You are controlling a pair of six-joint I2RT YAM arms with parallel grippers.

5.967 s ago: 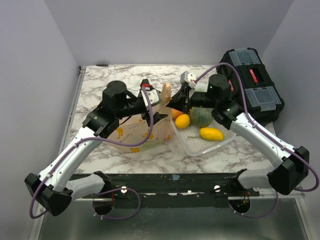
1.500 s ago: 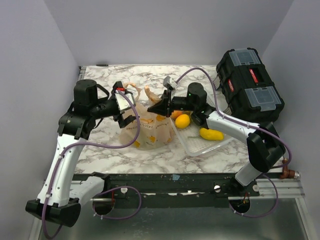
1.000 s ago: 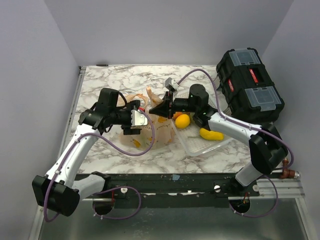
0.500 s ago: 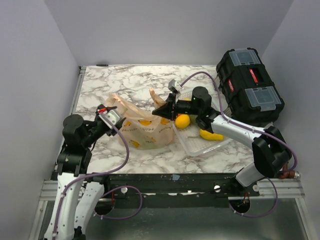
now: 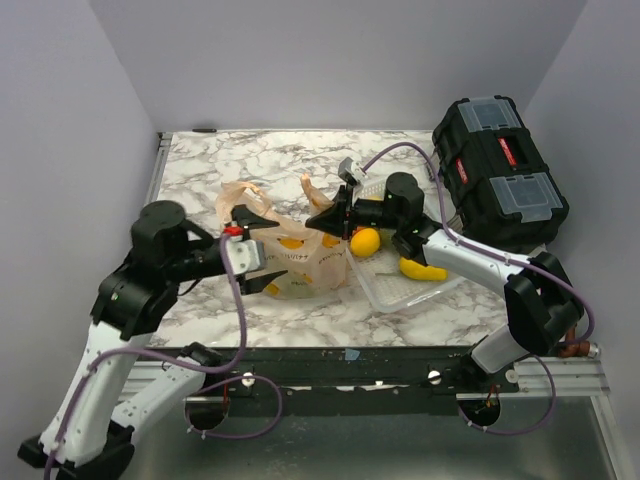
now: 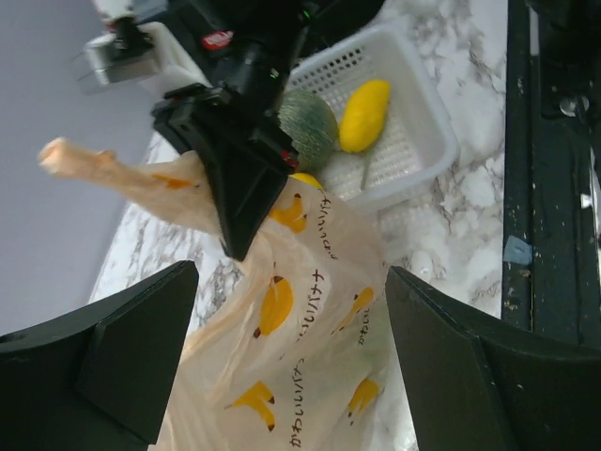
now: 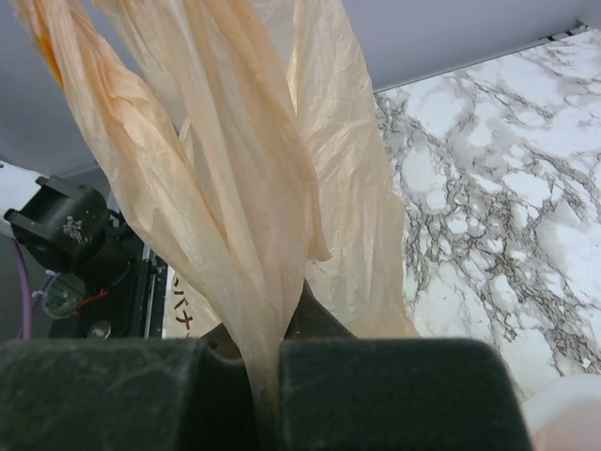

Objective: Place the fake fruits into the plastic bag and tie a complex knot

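**Left jaws wide and aimed at the bag; right pinching one handle**

At the left of the overhead view, your left end effector [image 5: 268, 253] stands open with nothing in it. Its fingers point toward frame right, straight at the plastic bag [image 5: 300, 258]. In the left wrist view the bag's printed side fills the gap between the two spread fingers, but neither finger touches it.

The bag sits slumped on the marble worktop [image 5: 200, 160], just left of centre. A free handle loop [image 5: 238, 195] sticks up at the bag's upper left, on the left arm's side, so I judge that arm the nearer one to take it.

Right of that, your right end effector [image 5: 316, 224] is clamped on the other handle strip [image 5: 306, 188]. The strip's long axis runs up and away from the pinch toward the top of the frame. The right wrist view shows the pale plastic bunched between the closed pads.

Further right, the white lattice basket [image 5: 385, 285] touches the bag's right edge. It holds a round yellow fruit [image 5: 365, 241], a mango [image 5: 422, 268] and a green melon [image 6: 310, 132]. Judging from that, loading isn't finished and no tying has begun. A black tool case [image 5: 500, 170] sits at the far right.
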